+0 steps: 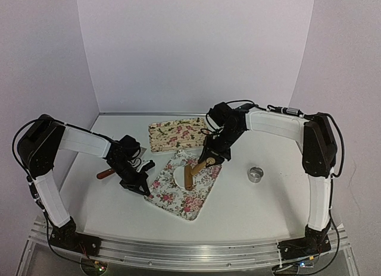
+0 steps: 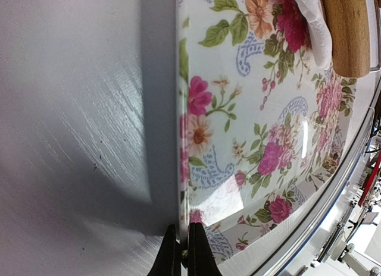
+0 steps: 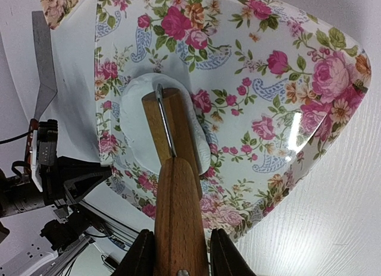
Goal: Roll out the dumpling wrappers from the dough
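Note:
The dough is a flattened white patch on the near flowered tray. A wooden rolling pin lies with its roller across the dough. My right gripper is shut on the pin's handle, one finger on each side. In the top view that gripper sits over the tray's far edge, with the pin slanting down onto the dough. My left gripper is shut on the tray's left rim; from above it is at the tray's left corner. Separate dumpling wrappers do not show.
A second flowered tray lies at the back centre. A small shiny metal ring stands on the table right of the near tray. A brown wooden handle lies left of my left gripper. White walls close in the table.

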You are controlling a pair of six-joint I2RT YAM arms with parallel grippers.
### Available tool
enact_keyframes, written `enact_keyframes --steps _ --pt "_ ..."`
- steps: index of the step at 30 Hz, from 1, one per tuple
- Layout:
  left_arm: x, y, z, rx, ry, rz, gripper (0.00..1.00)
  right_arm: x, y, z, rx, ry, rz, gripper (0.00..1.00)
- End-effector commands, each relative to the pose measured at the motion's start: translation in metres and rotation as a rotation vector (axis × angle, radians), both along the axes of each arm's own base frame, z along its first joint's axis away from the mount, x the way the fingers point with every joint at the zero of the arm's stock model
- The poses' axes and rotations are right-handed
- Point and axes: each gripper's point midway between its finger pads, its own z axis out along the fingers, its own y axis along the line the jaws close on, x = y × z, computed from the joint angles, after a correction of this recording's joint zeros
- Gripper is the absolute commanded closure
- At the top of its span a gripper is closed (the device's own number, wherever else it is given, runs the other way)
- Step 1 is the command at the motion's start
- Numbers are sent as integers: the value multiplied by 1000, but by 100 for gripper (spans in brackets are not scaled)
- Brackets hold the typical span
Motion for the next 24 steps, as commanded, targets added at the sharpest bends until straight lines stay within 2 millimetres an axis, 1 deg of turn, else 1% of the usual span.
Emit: enact_keyframes --steps 1,3,6,11,19,24 --pt "14 -1 2 9 -56 7 100 -16 -47 -86 -318 95 -23 100" --pt "14 -1 2 7 -57 5 100 -19 -48 -97 -339 107 -19 100" --pt "15 -2 2 7 -56 5 100 -21 -43 -107 -359 113 -10 100" --pt "15 -2 2 9 -55 3 100 -23 -36 -120 -377 123 -4 100" --pt "16 -3 1 11 -54 3 100 -22 -33 -129 -394 126 -3 100" --pt "17 -2 0 14 -54 3 100 -24 -37 -136 -420 134 -14 100"
